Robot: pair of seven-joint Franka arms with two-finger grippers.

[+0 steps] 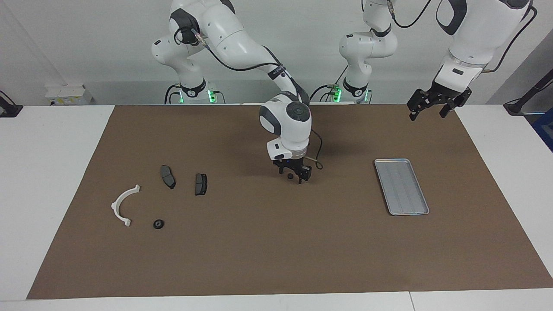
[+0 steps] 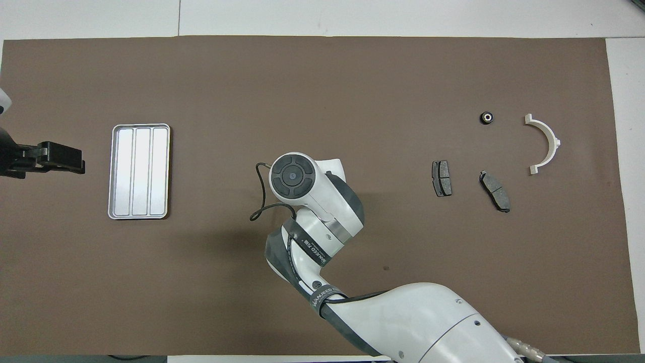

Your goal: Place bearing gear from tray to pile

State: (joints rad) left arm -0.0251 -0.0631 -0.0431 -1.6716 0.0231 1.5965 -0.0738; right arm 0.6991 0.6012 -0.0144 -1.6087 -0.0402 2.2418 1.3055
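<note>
The silver tray (image 1: 402, 186) lies empty on the brown mat toward the left arm's end; it also shows in the overhead view (image 2: 139, 171). The small black bearing gear (image 1: 158, 224) lies on the mat at the pile, beside the white semicircular bracket (image 1: 123, 205) and farther from the robots than the two dark brake pads (image 1: 168, 176) (image 1: 201, 184). The gear (image 2: 486, 117), bracket (image 2: 545, 143) and pads (image 2: 442, 178) also show from overhead. My right gripper (image 1: 292, 174) hangs open, low over the mat's middle between tray and pile. My left gripper (image 1: 434, 108) waits open, raised beside the tray's end of the mat.
The brown mat (image 1: 276, 250) covers most of the white table. In the overhead view the right arm's wrist (image 2: 302, 181) hides its own fingers, and the left gripper (image 2: 55, 159) shows at the mat's edge next to the tray.
</note>
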